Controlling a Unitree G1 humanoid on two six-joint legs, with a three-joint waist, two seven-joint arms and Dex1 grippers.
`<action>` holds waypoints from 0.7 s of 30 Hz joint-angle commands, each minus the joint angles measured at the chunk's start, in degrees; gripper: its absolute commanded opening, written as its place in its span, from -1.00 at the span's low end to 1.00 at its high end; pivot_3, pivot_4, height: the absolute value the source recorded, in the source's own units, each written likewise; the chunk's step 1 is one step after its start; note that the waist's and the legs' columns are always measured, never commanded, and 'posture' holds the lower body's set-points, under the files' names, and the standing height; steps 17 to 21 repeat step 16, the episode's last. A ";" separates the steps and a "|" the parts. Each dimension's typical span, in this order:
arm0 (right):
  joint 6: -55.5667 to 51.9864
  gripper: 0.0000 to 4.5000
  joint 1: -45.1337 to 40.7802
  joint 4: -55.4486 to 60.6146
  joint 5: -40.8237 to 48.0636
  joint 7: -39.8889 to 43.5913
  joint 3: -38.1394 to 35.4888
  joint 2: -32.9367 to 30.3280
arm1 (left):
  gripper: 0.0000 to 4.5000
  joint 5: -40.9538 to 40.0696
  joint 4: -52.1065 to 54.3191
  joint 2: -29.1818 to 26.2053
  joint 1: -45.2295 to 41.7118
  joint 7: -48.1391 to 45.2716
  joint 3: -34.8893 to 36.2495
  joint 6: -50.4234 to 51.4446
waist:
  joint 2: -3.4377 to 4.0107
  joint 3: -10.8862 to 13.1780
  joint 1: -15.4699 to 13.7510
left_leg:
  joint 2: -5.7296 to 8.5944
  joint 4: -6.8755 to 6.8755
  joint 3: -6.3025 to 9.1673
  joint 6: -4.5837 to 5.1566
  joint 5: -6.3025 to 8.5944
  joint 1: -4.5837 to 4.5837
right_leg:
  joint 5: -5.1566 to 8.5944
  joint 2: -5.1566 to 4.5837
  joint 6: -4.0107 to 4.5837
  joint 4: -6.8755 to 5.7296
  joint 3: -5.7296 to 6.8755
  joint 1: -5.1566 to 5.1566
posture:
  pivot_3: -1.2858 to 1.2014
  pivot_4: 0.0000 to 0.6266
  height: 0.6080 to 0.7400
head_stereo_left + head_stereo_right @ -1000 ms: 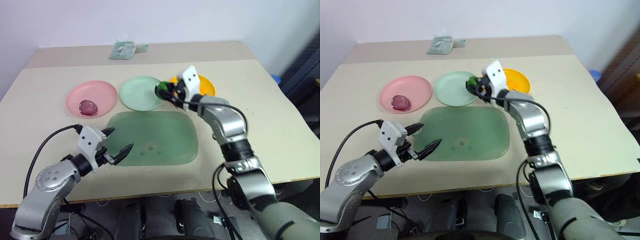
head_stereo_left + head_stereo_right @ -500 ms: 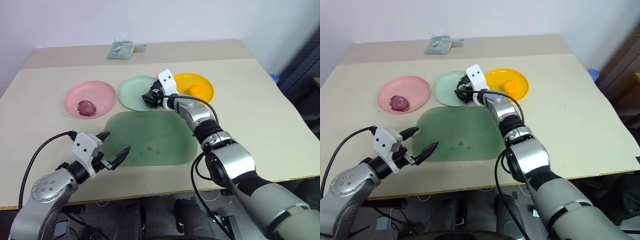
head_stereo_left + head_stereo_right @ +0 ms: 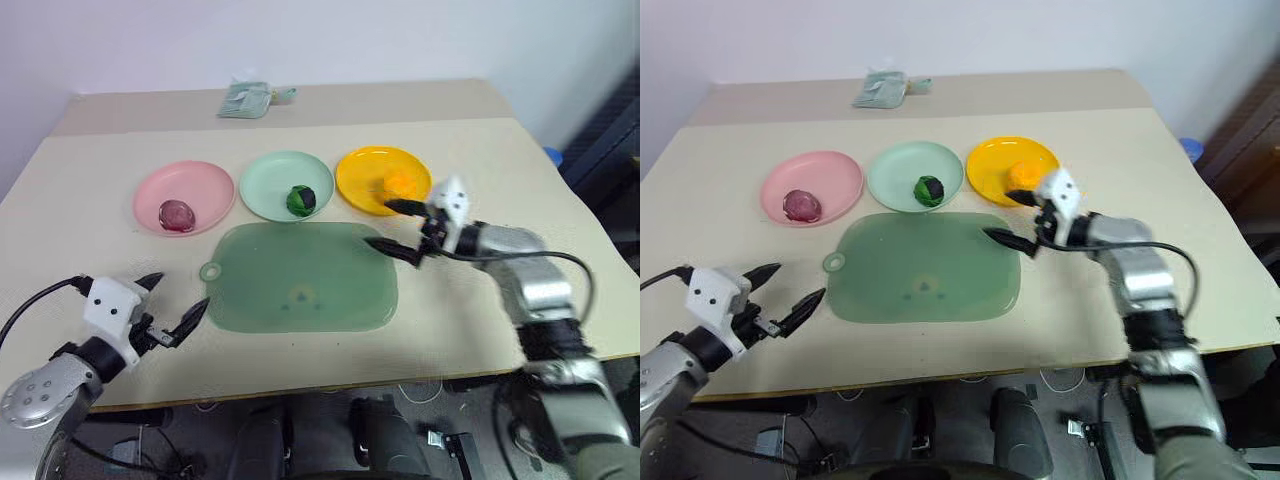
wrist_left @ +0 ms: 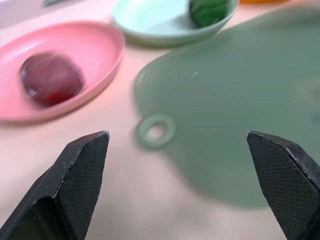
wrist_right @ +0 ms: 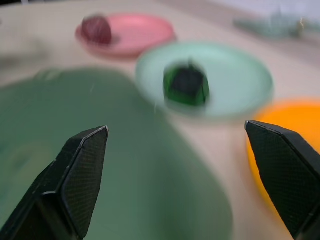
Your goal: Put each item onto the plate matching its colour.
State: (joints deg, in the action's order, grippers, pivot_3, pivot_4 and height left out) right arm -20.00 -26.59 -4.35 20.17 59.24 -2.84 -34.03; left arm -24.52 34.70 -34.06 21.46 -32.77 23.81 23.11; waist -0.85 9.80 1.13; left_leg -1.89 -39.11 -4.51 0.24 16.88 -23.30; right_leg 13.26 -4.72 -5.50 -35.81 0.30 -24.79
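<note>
Three round plates stand in a row across the middle of the tabletop, toward its far edge. The pink plate sits nearest the left edge and carries the purplish-pink lump. The pale mint green plate is in the middle, with the dark green and black lump resting on its right part. The yellow-orange plate is on the right and holds the orange lump. Just in front of the plates lies a large flat green mat with a small ring tab at its left corner. A crumpled greenish packet lies near the far edge.

The right gripper hangs over the mat's far right corner, just beside the yellow-orange plate, its two black fingers spread wide and holding nothing. The left gripper is near the front left corner of the tabletop, left of the mat, fingers also spread wide and empty
</note>
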 commanded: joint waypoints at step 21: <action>-5.59 0.98 12.50 9.68 4.58 -2.09 -8.66 -8.22 | 1.00 0.49 -0.49 1.41 0.63 -1.51 0.53 -2.44 | -0.03 -0.01 -0.37 | 0.00 -0.02 0.00 0.00 -0.01 0.01 | 0.08 0.06 0.13 0.04 -0.03 0.02 | 0.03 -0.52 1.00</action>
